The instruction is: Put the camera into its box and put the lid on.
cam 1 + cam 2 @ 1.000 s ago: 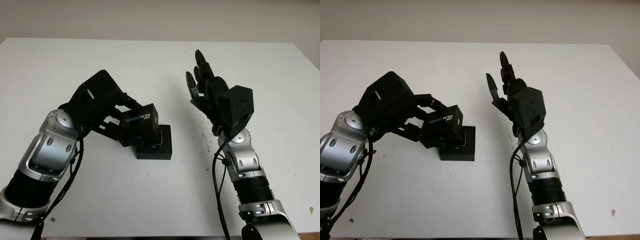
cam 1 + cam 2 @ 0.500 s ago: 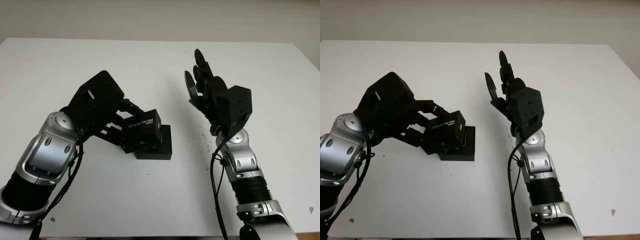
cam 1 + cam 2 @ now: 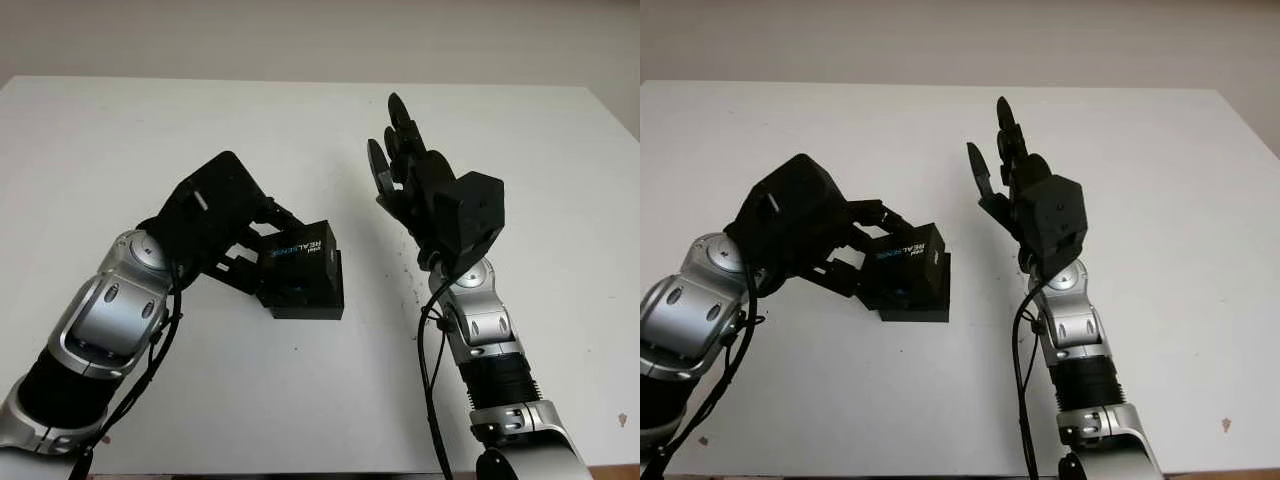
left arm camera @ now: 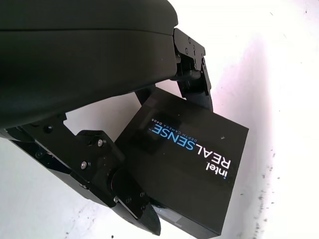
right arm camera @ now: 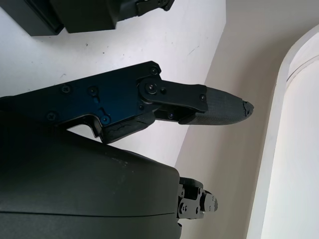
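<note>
The left hand (image 3: 225,225) grips the black lid (image 3: 300,262), printed "intel REALSENSE", its fingers (image 4: 192,74) clamped on the lid's opposite sides. The lid sits over the black box (image 3: 318,300) at the middle of the white tabletop (image 3: 130,140), tilted, its left side raised above the box's rim; whether its right edge touches the box cannot be told. The box's near wall and right edge stay exposed beneath the lid. The camera is hidden under the lid, so its place in the box cannot be confirmed. The right hand (image 3: 420,185) is open, held upright above the tabletop to the right of the box and well apart from it, holding nothing. Bare white surface lies between the box and the right arm, and broad open surface runs to the far and left edges of the tabletop.
</note>
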